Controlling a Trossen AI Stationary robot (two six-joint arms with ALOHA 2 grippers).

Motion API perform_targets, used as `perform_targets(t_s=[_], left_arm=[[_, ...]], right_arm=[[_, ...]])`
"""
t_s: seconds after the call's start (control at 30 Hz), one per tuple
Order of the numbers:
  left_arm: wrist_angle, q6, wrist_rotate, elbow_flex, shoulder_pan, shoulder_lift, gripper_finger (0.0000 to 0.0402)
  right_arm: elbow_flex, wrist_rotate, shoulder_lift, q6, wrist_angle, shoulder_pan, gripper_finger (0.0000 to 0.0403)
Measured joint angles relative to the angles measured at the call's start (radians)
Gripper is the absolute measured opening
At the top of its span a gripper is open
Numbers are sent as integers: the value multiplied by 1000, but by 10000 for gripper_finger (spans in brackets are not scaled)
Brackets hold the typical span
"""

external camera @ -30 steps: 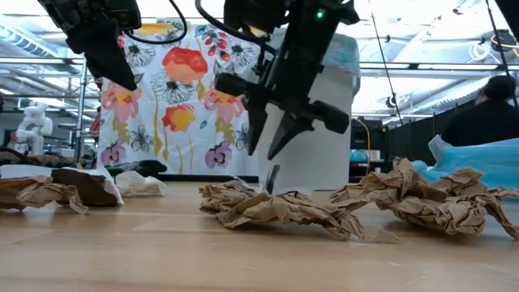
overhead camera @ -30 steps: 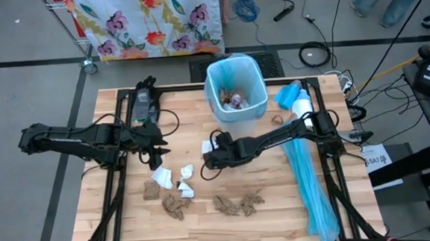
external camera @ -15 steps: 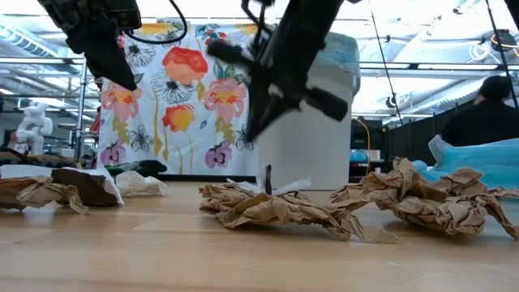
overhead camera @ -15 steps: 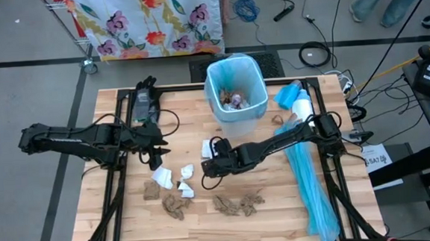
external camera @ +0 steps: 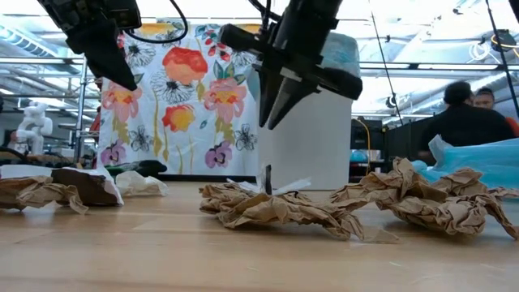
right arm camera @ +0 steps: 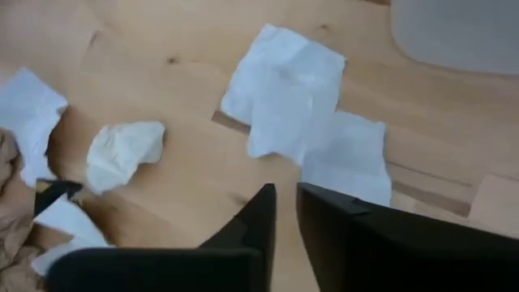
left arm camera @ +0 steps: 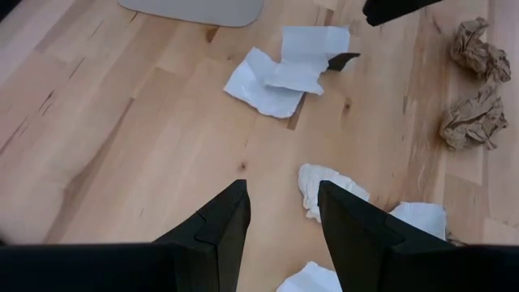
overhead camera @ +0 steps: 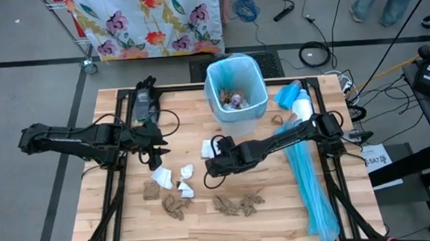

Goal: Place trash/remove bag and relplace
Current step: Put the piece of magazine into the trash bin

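Presently I hold the right gripper (overhead camera: 207, 168), fingers nearly together and empty, above the flat white tissue (right arm camera: 304, 113) beside the bin (overhead camera: 235, 89); left gripper (overhead camera: 156, 158) waits apart-fingered, ready for scraps.

From overhead, the contents of the bin (overhead camera: 235, 89) are too small to sort beyond a few scraps. In the low view the right arm (external camera: 296, 49) hides part of the bin, and the left arm (external camera: 93, 36) is cut off by the top edge. The blue plastic sheet (external camera: 478, 166) runs off the right edge there. Two people (external camera: 462, 122) behind the surface (external camera: 162, 251) are blurred.
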Motion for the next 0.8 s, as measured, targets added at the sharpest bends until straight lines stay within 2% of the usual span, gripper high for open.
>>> perform_targets(t_s=[0.3,0.43,0.53,0.63,0.77,0.8], left_arm=[[0,-1,0,0,0,0,152],[1,-1,0,0,0,0,152],[1,0,0,0,0,0,152],[1,0,0,0,0,0,152],[0,0,0,0,0,0,152],[0,0,0,0,0,0,152]], right_arm=[[0,-3,44,50,-40,-53,156],[0,-13,83,49,-8,-70,178],[0,-62,120,19,50,-84,179],[0,-84,152,-14,129,-89,146],[0,-80,164,-72,197,-76,32],[0,-78,164,-80,199,-73,17]])
